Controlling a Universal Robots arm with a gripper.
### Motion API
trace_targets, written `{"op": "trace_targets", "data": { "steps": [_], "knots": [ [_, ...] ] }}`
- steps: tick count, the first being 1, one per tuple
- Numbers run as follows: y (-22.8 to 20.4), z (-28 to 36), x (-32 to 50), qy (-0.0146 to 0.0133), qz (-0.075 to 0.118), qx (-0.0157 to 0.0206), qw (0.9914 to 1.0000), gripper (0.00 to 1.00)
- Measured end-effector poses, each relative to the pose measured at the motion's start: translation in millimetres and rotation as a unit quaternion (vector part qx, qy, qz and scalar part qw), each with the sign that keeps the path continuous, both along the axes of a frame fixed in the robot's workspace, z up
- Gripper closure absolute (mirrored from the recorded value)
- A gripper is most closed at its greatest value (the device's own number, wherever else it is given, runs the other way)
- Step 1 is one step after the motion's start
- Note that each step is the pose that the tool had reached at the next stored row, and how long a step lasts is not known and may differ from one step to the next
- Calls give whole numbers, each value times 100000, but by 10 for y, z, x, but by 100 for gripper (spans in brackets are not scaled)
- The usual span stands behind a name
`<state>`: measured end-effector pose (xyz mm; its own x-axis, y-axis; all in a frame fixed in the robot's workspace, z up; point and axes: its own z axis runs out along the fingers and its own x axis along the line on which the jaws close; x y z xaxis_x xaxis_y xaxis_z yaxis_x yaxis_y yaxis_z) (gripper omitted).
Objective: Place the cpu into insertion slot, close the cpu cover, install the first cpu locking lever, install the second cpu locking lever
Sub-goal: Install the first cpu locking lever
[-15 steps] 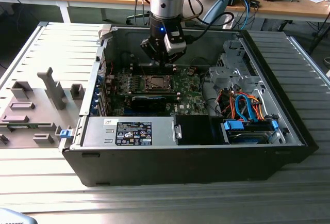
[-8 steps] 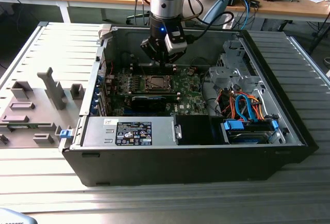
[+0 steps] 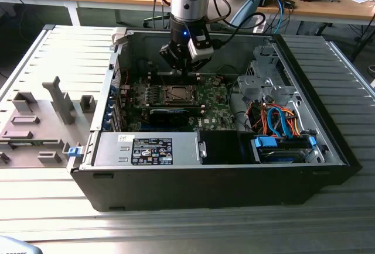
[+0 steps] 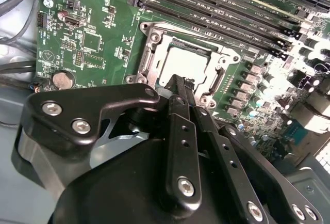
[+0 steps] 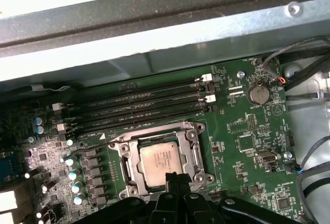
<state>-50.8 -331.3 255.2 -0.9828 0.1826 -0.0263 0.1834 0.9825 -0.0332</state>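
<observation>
The cpu [image 5: 161, 163] lies flat in the insertion slot [image 3: 166, 94], its silver-grey top showing in both wrist views [image 4: 190, 61]. The cpu cover [image 5: 195, 149] is down around it, a silver frame with the chip showing through its window. My gripper [image 5: 174, 176] hangs over the slot's edge with its black fingers [image 4: 178, 110] pressed together and nothing between them. In the exterior view the gripper [image 3: 187, 69] sits inside the open case, just behind the slot. I cannot tell how the locking levers stand.
Long black memory slots [image 5: 139, 102] run beside the socket, with a coin battery [image 5: 257, 93] nearby. The case wall [image 5: 154, 33] rises close behind. A power supply [image 3: 152, 148] and a drive cage with orange and blue cables [image 3: 281, 119] fill the front. Grey fixture blocks [image 3: 41, 119] stand outside.
</observation>
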Motion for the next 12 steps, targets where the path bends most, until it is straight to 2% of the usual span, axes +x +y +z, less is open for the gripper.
{"op": "trace_targets", "data": {
  "steps": [12],
  "knots": [
    [-4,0,0,3,2367,-2,99972,89]
  ]
}}
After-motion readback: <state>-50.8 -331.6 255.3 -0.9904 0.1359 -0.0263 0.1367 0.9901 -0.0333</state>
